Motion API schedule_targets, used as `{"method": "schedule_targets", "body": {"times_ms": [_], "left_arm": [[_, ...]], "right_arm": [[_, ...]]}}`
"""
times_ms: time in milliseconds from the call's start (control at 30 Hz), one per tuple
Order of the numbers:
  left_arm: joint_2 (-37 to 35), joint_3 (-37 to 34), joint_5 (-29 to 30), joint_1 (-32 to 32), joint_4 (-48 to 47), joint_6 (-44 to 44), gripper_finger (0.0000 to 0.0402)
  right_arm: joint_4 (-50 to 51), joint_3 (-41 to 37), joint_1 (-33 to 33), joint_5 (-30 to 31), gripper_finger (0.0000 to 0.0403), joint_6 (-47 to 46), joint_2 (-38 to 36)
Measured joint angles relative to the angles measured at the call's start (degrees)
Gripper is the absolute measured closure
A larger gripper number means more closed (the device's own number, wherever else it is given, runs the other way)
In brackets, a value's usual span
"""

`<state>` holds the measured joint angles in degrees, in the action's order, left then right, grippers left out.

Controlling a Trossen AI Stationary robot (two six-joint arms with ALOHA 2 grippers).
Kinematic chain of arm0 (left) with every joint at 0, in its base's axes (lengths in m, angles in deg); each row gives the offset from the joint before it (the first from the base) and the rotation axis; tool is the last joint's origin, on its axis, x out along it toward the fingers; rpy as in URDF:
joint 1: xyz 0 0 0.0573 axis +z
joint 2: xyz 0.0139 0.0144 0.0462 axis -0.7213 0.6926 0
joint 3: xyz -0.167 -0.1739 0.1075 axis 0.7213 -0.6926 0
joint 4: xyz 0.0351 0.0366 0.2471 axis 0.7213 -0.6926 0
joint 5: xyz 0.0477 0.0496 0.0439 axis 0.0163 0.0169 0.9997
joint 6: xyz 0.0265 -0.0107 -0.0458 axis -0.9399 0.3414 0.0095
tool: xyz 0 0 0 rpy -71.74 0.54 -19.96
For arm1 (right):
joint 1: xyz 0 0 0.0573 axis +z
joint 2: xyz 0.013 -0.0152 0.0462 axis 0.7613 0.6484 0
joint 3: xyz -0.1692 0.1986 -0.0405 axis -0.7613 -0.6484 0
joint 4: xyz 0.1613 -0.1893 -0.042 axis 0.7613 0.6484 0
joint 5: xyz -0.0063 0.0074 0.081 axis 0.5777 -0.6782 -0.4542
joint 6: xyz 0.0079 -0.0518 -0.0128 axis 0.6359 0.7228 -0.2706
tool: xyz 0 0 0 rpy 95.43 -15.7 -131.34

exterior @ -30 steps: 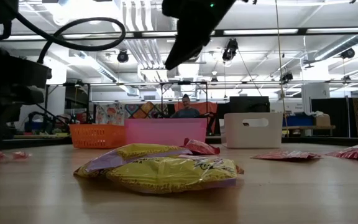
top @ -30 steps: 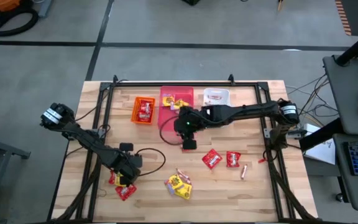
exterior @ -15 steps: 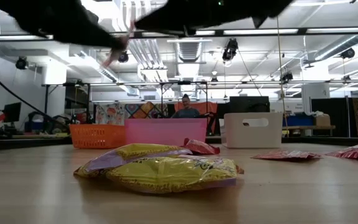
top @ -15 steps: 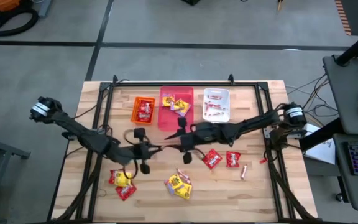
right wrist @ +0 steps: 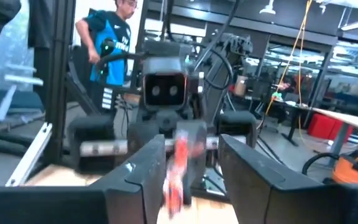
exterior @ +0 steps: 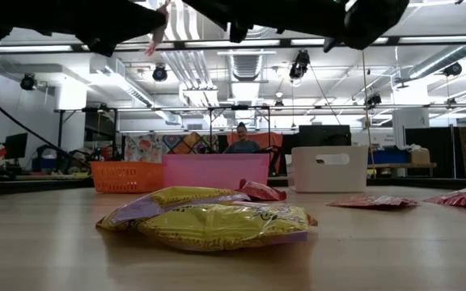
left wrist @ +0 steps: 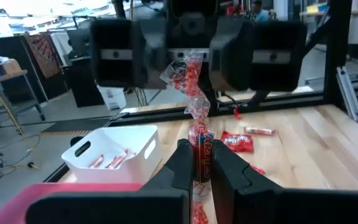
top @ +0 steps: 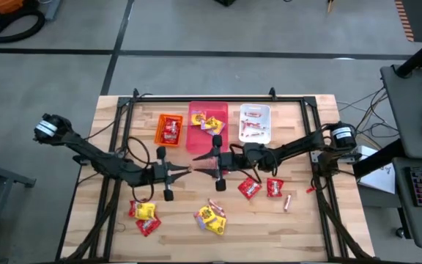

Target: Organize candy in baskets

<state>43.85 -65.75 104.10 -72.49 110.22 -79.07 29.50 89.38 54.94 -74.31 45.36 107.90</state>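
Pinched at its lower end in my left gripper (left wrist: 199, 163), the candy stick (left wrist: 194, 106) feels light and floppy, so my open right gripper (right wrist: 188, 165) should take its crinkly free end.

Left claw (top: 190, 169) clamped tight, facing the right claw (top: 201, 166), whose fingers stand apart.

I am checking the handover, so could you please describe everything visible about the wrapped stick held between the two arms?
The wrapped stick is a thin red-and-white sweet in crinkly clear wrapper with a twisted end. The left gripper is shut on its lower part, holding it above the table. Its free end points into the right gripper, whose jaws stand open around it.
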Motion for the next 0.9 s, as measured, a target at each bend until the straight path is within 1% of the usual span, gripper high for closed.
{"method": "schedule_targets", "body": {"times_ms": [67,200,300,433,500,567,733,800,900], "left_arm": [[1.22,0.72,0.09,0.39,-0.22,-0.17,0.0399],[3.50,3.05,0.17,1.39,0.06,-1.13,0.0398],[5.14,5.04,0.22,2.12,0.12,-1.98,0.0397],[7.00,7.23,0.45,2.39,-0.04,-4.29,0.0397],[7.42,7.88,0.37,2.42,-0.04,-4.89,0.0396],[7.64,8.37,0.55,2.45,-0.16,-4.94,0.0396],[7.29,8.33,0.58,2.46,-0.28,-4.83,0.0394],[7.20,8.32,0.53,2.47,-0.24,-4.62,0.0387],[7.20,8.32,0.30,2.45,-0.16,-4.23,0.0366]], "right_arm": [[0.50,0.91,0.00,-0.01,0.0251,-0.88,0.45],[4.91,2.57,0.00,-0.03,0.0249,-1.76,0.47],[7.05,3.02,0.00,-0.03,0.0251,-1.76,0.46],[7.24,3.03,0.00,0.01,0.0263,-1.72,0.45],[7.32,2.85,0.00,0.01,0.0277,-1.59,0.45],[7.03,2.66,0.00,-0.04,0.0299,-1.25,0.45],[6.46,2.54,0.27,-0.10,0.0376,0.93,0.39],[6.01,2.54,0.52,-0.16,0.0379,1.26,0.39],[5.51,2.52,0.55,-1.02,0.0379,0.79,0.39]]}}
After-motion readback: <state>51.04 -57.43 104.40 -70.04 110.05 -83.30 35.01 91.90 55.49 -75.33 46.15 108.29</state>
